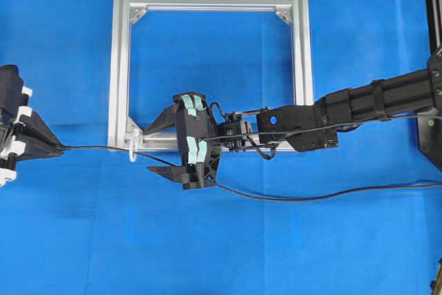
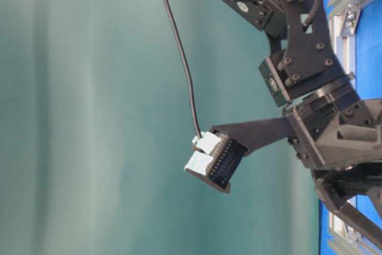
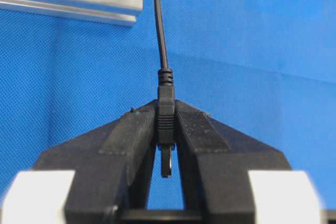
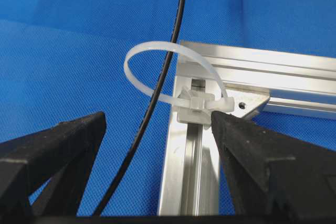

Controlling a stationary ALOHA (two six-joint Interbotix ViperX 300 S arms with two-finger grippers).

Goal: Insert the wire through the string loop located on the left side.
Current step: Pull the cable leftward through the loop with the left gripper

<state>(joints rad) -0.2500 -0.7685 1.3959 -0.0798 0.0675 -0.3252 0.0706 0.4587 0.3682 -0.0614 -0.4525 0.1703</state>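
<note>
The wire [image 1: 97, 148] is a thin black cable running from my left gripper [image 1: 61, 147] rightwards through the string loop [image 1: 132, 151], under the right gripper and off the right edge. In the left wrist view my left gripper [image 3: 166, 109] is shut on the wire's dark plug [image 3: 166, 121], whose metal tip points back between the fingers. My right gripper [image 1: 147, 150] stands open just right of the loop. In its wrist view the white loop [image 4: 137, 56] arches off the frame corner and the wire [image 4: 157, 85] passes through it, between the spread fingers [image 4: 63, 145] without touching them.
The silver aluminium frame [image 1: 121, 67] lies flat on the blue cloth, with the loop fixed at its lower left corner [image 4: 194, 171]. The right arm [image 1: 359, 105] reaches in from the right across the frame's lower bar. The wire's slack curves along the cloth [image 1: 311, 197].
</note>
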